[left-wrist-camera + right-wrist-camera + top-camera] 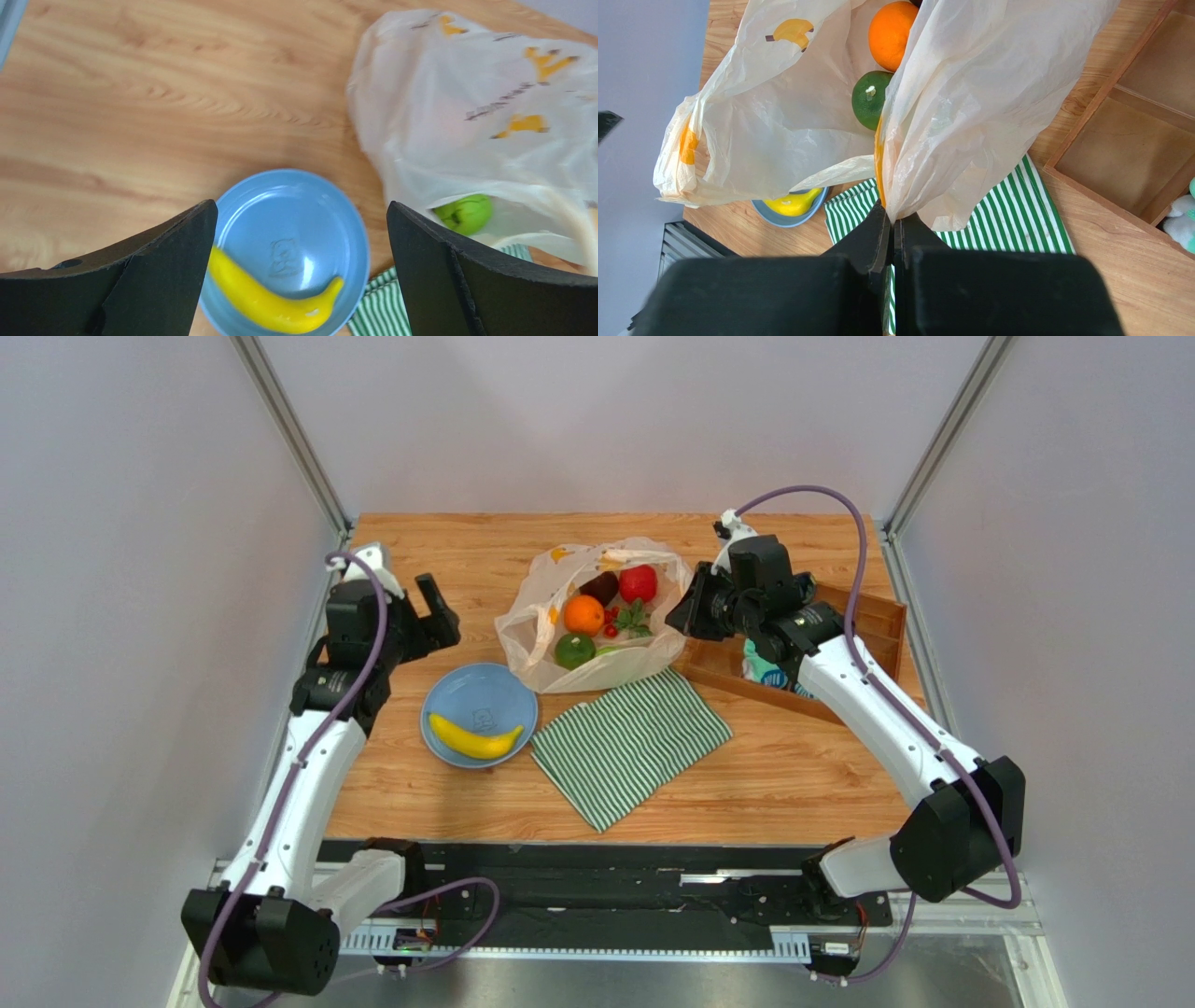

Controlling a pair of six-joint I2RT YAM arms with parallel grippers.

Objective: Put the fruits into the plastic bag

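Stock as I read it from my station:

1. Left gripper (300, 213): jaws spread as wide as they go, nothing between them. It hangs over the blue plate (319, 203), just left of the bag.
2. Right gripper (893, 225): jaws pressed together on a fold of the plastic bag (522, 633), pinching its right-hand rim and holding that side raised.
3. Plastic bag: whitish, thin, with yellow banana prints. It lies mid-table (421, 546) with its mouth gaping upward. Its near edge touches the green-striped cloth (631, 742).
4. Fruits inside the bag: orange (584, 615), green apple (572, 650), red apple (638, 584), dark purple-brown fruit (601, 588), and small red berries (612, 625) with leaves. The green apple sits nearest the mouth's near edge, and the orange touches it from behind.
5. Banana (474, 739): outside the bag, alone on the plate, curved along the near rim.
6. Wooden tray (870, 623): at the table's right side, beneath my right arm. A pale soft item shows in one compartment, but I cannot identify it.
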